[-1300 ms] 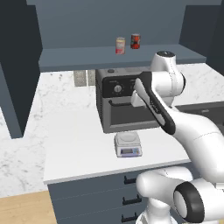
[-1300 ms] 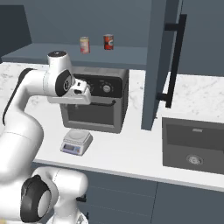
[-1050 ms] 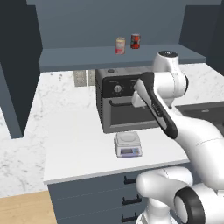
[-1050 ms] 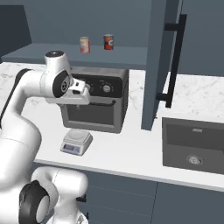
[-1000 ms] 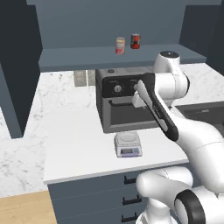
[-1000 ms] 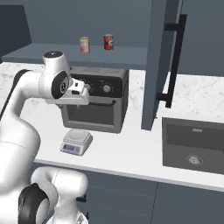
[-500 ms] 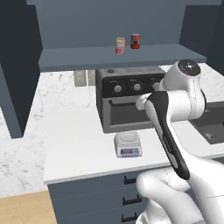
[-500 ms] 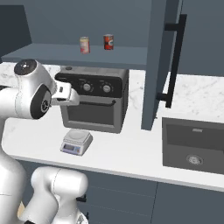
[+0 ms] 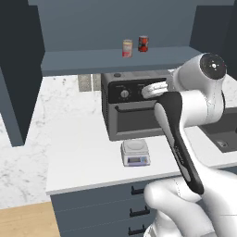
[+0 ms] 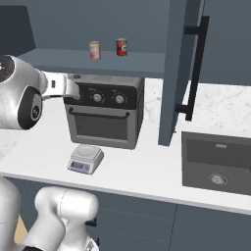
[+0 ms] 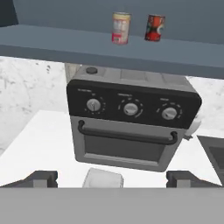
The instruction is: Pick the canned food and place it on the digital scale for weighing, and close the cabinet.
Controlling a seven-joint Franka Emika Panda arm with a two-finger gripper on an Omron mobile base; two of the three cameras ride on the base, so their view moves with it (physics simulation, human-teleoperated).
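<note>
Right base view – cabinet [image 10: 177, 73] handle, sink [image 10: 215, 159]

The tabletop [image 9: 69, 152] looks plain white. The toaster oven [image 10: 105, 117] has a matt grey metal body and a darker plastic knob panel. The cabinet [image 10: 179, 73] is flat, matt slate blue. The canned food [image 11: 120, 28] wears a paper-like label; the digital scale [image 9: 135, 152] has a silvery platter.
</note>
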